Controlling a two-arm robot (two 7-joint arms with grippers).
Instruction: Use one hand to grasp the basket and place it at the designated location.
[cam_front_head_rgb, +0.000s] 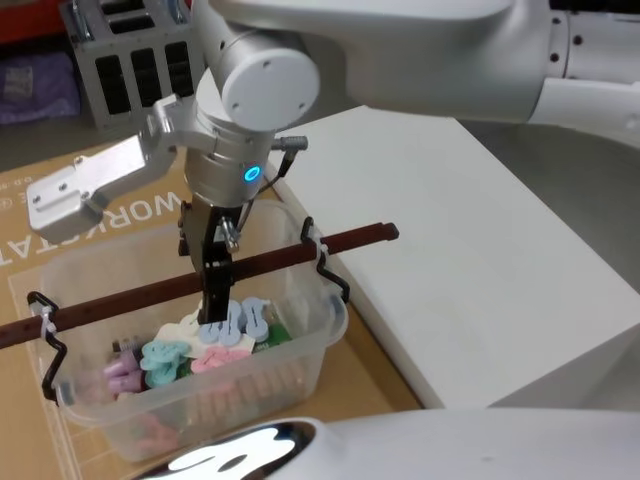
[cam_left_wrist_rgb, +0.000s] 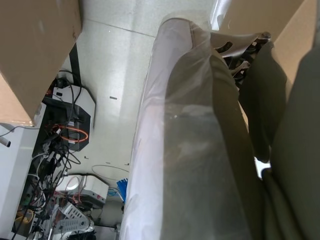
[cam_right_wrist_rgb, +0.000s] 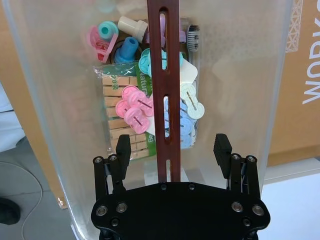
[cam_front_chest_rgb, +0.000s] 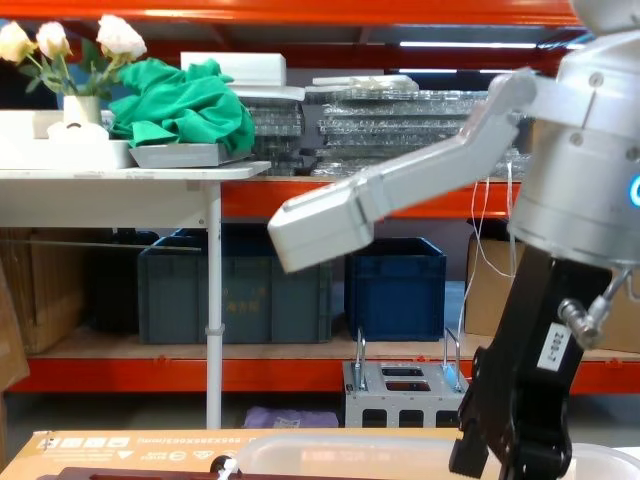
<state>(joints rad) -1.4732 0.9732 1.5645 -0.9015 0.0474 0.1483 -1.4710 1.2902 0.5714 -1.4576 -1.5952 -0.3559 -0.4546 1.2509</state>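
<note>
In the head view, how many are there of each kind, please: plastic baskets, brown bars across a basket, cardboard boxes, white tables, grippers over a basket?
Basket: 1
Brown bar: 1
Cardboard box: 1
White table: 1
Right gripper, open astride the bar: 1
Total: 5

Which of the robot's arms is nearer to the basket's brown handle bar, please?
Right. The right gripper straddles the handle bar, open fingers on either side; the left arm sits outside the basket, its wrist view facing the floor.
</note>
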